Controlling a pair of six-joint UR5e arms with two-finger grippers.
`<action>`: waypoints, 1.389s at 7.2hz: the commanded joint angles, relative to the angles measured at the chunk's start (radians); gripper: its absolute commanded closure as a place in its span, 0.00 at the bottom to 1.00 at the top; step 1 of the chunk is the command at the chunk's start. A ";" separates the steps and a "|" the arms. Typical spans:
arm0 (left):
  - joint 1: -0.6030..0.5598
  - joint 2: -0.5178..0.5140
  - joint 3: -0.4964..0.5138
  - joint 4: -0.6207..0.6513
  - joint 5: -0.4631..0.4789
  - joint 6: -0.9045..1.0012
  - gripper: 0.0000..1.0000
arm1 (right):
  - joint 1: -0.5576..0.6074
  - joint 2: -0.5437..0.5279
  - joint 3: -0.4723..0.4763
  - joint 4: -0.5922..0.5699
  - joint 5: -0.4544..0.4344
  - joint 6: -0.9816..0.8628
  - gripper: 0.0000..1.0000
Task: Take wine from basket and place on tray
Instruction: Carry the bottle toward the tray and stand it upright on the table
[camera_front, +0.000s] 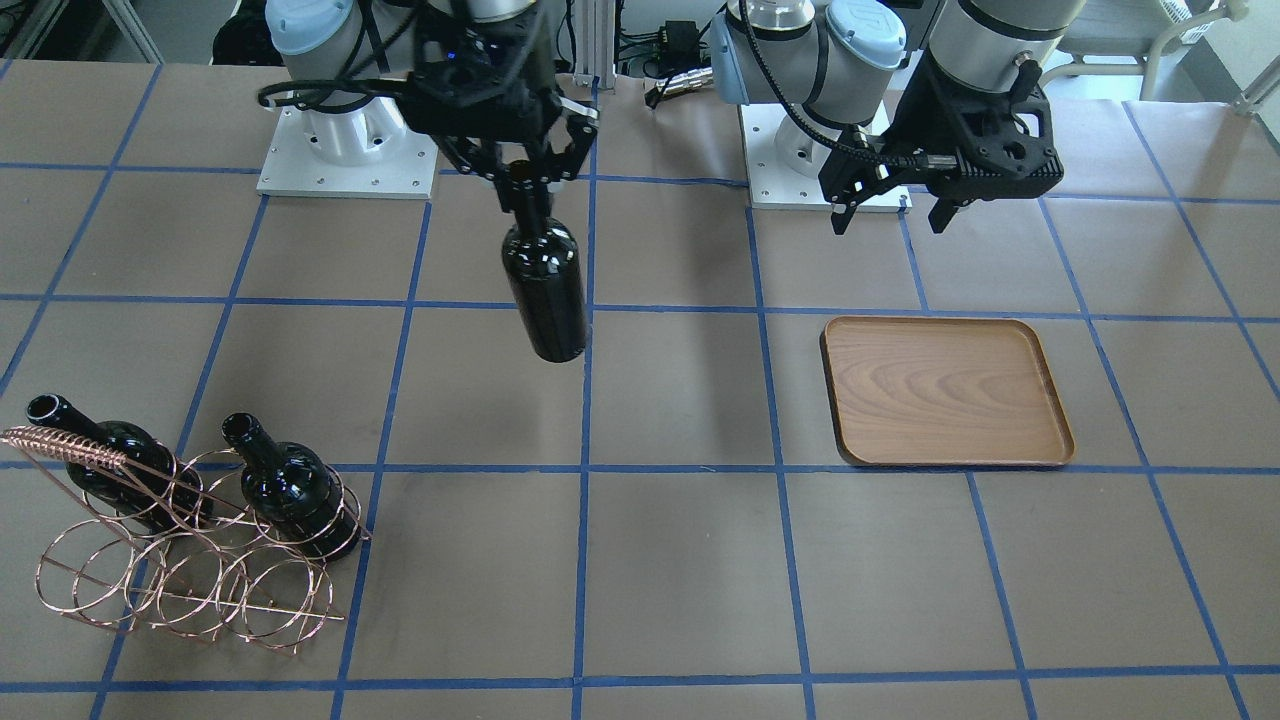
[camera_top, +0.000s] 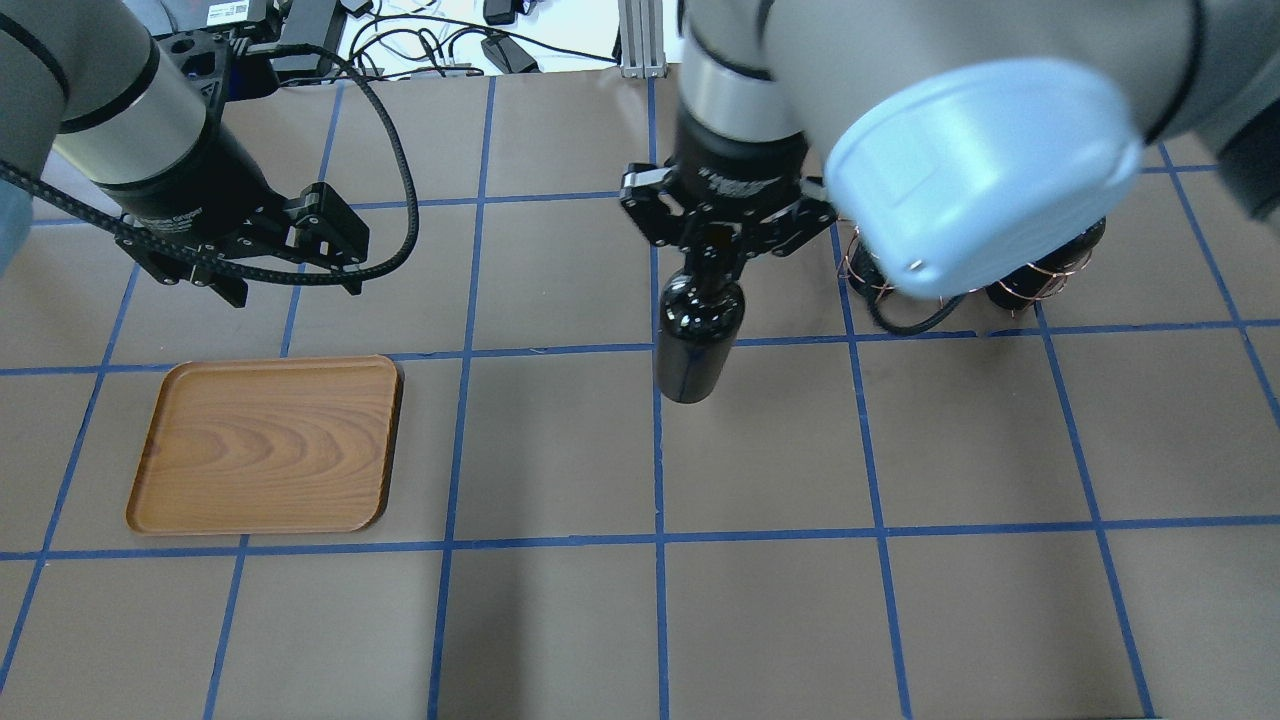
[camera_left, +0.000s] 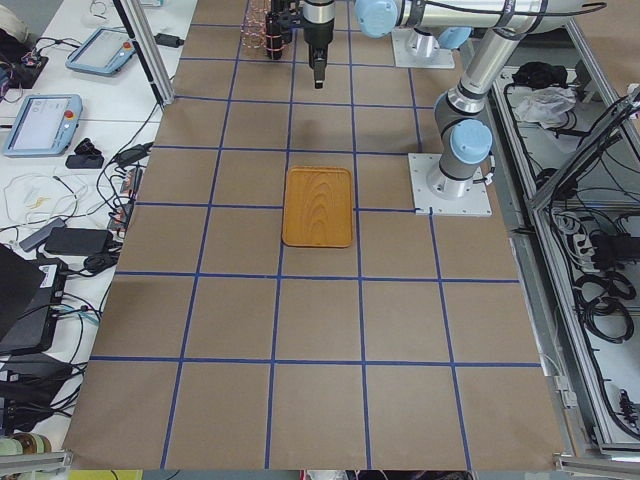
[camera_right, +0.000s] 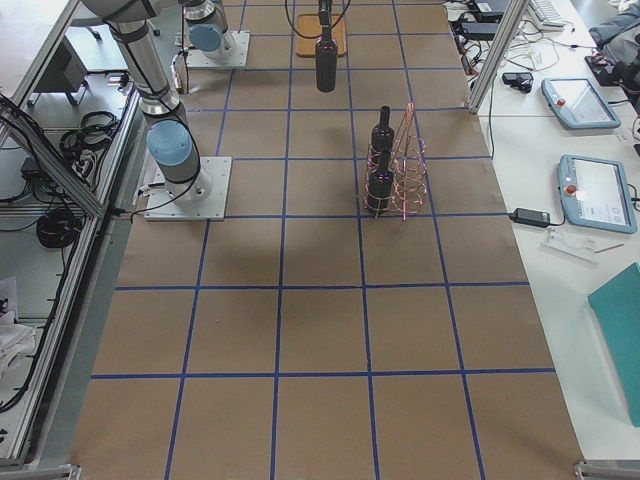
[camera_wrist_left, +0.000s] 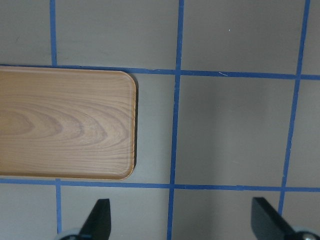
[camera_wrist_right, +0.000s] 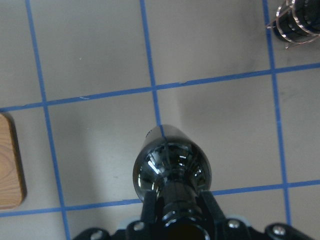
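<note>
My right gripper (camera_front: 522, 180) is shut on the neck of a near-black wine bottle (camera_front: 545, 285) and holds it upright above the table's middle; it also shows in the overhead view (camera_top: 695, 340) and the right wrist view (camera_wrist_right: 172, 172). Two more bottles (camera_front: 290, 490) stand in the copper wire basket (camera_front: 180, 560), which the right arm partly hides in the overhead view (camera_top: 875, 270). The wooden tray (camera_front: 945, 392) lies bare; it also shows in the overhead view (camera_top: 270, 445). My left gripper (camera_front: 890, 210) is open and empty, hovering behind the tray.
The table is brown with a blue tape grid. Both arm bases (camera_front: 345, 150) stand at the robot's edge. Tablets and cables lie on side benches (camera_left: 60, 120) beyond the table.
</note>
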 joint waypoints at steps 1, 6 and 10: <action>0.041 0.001 0.005 0.001 0.003 0.000 0.00 | 0.122 0.114 0.024 -0.149 0.001 0.159 0.92; 0.048 -0.012 0.005 -0.016 0.022 0.000 0.00 | 0.185 0.213 0.014 -0.207 -0.014 0.283 0.91; 0.074 -0.024 0.007 -0.002 0.021 0.000 0.00 | 0.196 0.231 0.011 -0.206 -0.010 0.302 0.01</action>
